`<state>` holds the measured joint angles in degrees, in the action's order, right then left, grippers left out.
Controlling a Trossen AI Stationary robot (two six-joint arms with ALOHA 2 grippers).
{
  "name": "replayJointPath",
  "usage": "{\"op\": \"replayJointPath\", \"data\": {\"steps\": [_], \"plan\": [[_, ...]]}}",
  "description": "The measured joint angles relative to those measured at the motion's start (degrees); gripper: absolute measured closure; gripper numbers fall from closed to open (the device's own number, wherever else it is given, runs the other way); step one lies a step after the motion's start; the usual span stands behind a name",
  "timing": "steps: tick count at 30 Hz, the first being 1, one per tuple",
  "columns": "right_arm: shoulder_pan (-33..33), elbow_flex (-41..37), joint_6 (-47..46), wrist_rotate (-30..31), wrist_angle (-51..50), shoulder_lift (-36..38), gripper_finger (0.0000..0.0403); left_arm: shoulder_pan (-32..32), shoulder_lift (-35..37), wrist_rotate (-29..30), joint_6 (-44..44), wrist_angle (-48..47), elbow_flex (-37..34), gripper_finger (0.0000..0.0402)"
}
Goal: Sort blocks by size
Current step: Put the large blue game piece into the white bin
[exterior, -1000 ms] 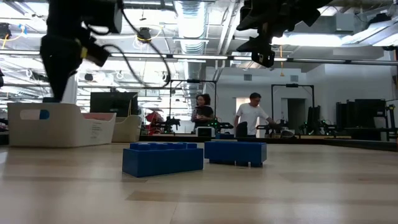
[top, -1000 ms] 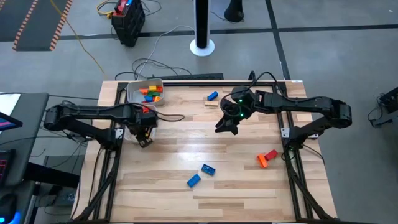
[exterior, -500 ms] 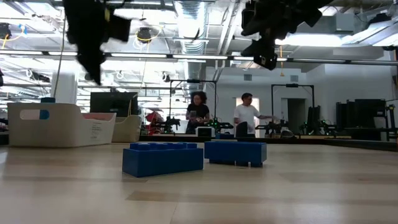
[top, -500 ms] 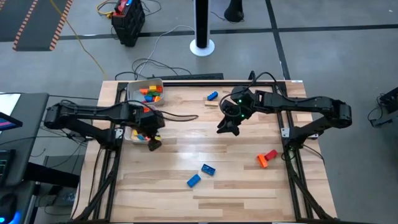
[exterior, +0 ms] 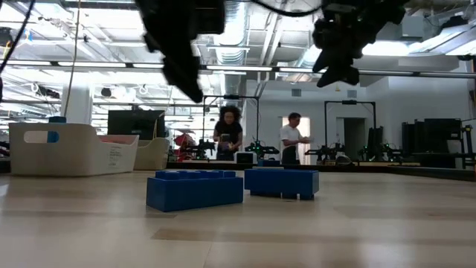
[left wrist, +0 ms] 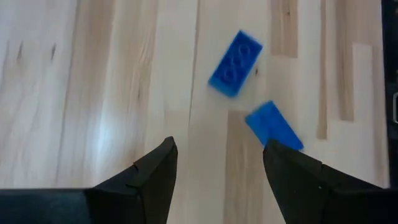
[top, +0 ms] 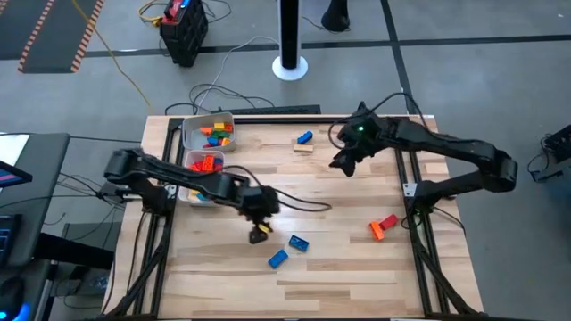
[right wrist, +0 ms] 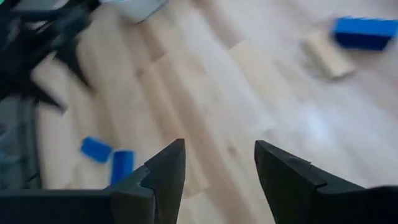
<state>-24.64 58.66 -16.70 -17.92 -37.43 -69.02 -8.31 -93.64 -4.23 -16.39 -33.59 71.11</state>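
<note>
Blue blocks (top: 299,242) lie on the bench (top: 339,267) at about six o'clock; the left hand (top: 259,234), wide and empty, should centre over one, while the right hand (top: 343,163), wide and empty, hangs at one o'clock.

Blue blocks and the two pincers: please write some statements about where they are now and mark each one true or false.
1. The left pincer is above the table near the two blue blocks. True.
2. The left pincer holds a blue block. False: its fingers are open with nothing between them.
3. The right pincer is open and holds nothing. True.
4. The red and orange blocks lie inside a white tray. False: they lie on the bare table near its right edge.
5. The two white trays already hold blocks. True.
</note>
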Motion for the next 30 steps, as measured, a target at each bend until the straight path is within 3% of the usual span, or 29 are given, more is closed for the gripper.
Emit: {"op": "replayJointPath", "data": {"steps": [7, 13, 19, 30], "plan": [[3.07, -2.28, -4.23, 10.55, -0.37, 5.24, 0.0194, 0.17, -11.51, -0.34, 9.11, 1.61, 10.64, 0.0176], [6.45, -2.28, -7.55, 13.19, -0.53, 8.89, 0.0196, 0.61, -17.52, -4.82, 15.02, 3.07, 16.62, 0.0176], [10.86, -2.28, -11.22, 18.10, -0.64, 10.33, 0.0196, 1.82, -21.18, -9.06, 18.24, 8.15, 16.96, 0.0176], [16.35, -2.33, -14.75, 25.11, -3.44, 11.84, 0.0196, 0.87, -23.92, -10.32, 27.11, 12.84, 16.58, 0.0176]]}}
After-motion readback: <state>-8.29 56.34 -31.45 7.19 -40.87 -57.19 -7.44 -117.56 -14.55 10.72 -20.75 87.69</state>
